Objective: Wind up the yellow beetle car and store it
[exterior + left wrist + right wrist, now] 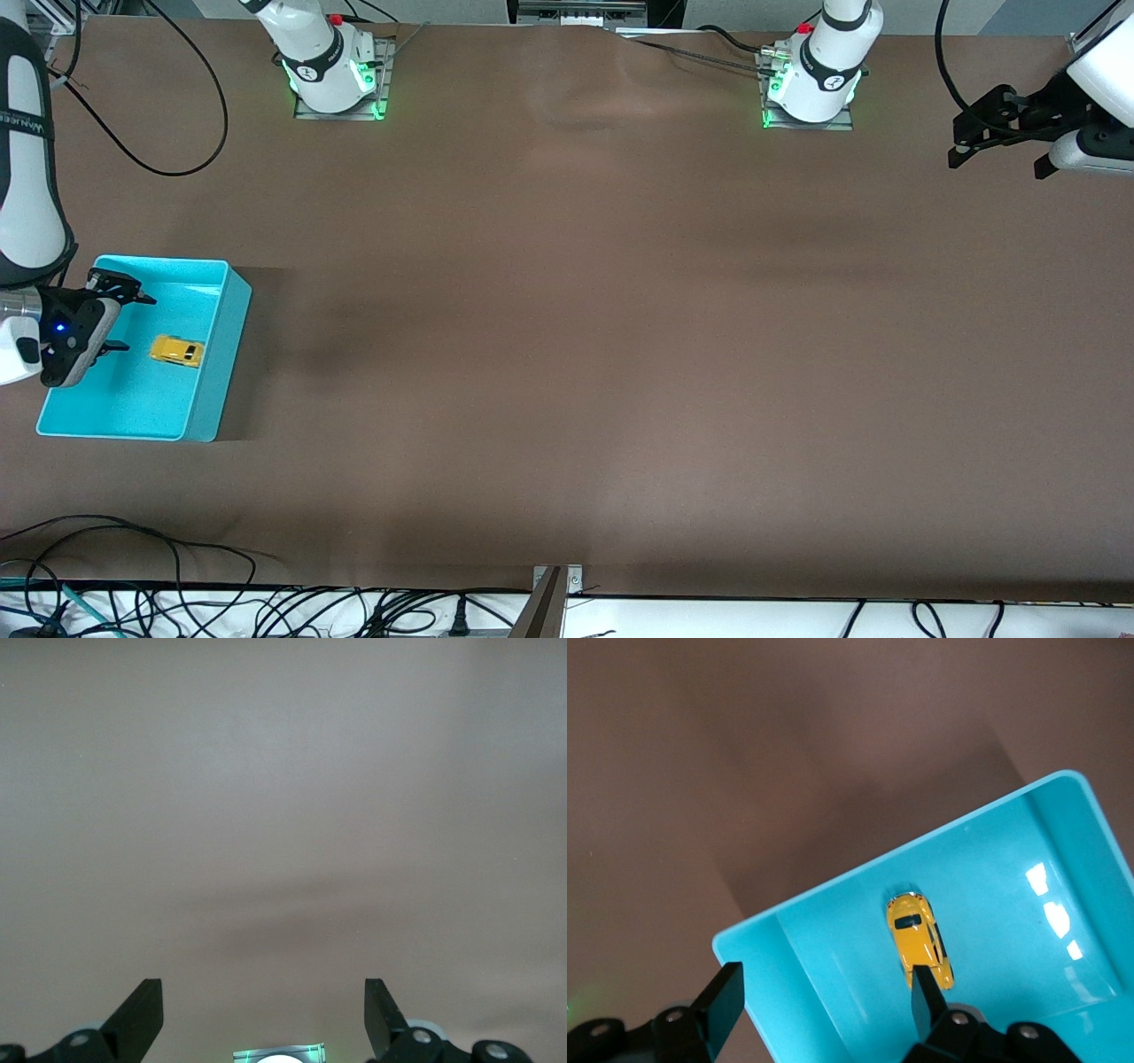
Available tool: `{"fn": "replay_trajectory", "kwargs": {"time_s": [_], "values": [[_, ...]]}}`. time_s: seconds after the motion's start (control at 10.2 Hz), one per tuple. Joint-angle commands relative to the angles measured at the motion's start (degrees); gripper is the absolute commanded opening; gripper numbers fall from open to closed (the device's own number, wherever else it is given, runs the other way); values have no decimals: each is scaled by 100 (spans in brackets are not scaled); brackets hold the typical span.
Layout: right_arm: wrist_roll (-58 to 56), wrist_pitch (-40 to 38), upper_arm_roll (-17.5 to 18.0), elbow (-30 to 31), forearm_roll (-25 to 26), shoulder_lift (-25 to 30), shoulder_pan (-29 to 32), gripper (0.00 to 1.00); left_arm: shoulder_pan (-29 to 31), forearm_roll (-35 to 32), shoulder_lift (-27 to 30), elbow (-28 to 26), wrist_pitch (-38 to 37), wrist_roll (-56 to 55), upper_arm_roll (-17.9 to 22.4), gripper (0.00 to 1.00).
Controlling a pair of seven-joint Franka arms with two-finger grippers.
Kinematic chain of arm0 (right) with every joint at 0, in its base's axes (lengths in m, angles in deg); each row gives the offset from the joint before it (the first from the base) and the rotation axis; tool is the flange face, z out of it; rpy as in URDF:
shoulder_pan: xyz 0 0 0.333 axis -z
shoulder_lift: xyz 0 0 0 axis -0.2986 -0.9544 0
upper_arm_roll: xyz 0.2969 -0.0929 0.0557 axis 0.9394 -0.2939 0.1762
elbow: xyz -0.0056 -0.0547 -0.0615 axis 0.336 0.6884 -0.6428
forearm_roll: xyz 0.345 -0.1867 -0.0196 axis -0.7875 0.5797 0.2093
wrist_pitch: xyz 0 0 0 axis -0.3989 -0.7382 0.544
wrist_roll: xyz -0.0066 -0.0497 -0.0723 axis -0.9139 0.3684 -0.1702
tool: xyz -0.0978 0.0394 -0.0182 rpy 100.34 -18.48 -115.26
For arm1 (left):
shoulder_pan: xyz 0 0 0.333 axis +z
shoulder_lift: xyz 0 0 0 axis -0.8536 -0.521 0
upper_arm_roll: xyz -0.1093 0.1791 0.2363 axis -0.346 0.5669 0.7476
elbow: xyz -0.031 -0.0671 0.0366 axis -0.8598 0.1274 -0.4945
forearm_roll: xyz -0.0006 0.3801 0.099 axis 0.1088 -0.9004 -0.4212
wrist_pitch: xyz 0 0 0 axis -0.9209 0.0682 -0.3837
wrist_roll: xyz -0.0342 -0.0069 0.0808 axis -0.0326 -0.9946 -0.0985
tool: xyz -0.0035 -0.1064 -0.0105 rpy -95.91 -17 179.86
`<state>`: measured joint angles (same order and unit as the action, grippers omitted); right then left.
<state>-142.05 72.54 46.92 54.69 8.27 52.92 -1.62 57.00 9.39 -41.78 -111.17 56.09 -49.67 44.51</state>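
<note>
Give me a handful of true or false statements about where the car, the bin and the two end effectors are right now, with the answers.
1. The car lies inside the bin. True.
2. The right end effector grips the car. False: its fingers are open and the car lies loose on the bin floor.
3. The left end effector is open and holds nothing. True.
4. The left end effector hangs over the bin. False: it waits at the left arm's end of the table; the right one is over the bin.
5. The bin is red. False: it is turquoise.
</note>
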Motion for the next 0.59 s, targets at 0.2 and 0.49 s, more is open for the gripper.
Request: {"fn": "replay_trajectory", "kwargs": {"time_s": [0.2, 0.49], "values": [[1937, -104, 501, 106, -70, 521, -115, 85, 19, 46, -18, 128, -117, -31, 10, 100], [3325, -121, 492, 193, -44, 837, -501, 85, 11, 46, -18, 128, -117, -31, 10, 100]]}}
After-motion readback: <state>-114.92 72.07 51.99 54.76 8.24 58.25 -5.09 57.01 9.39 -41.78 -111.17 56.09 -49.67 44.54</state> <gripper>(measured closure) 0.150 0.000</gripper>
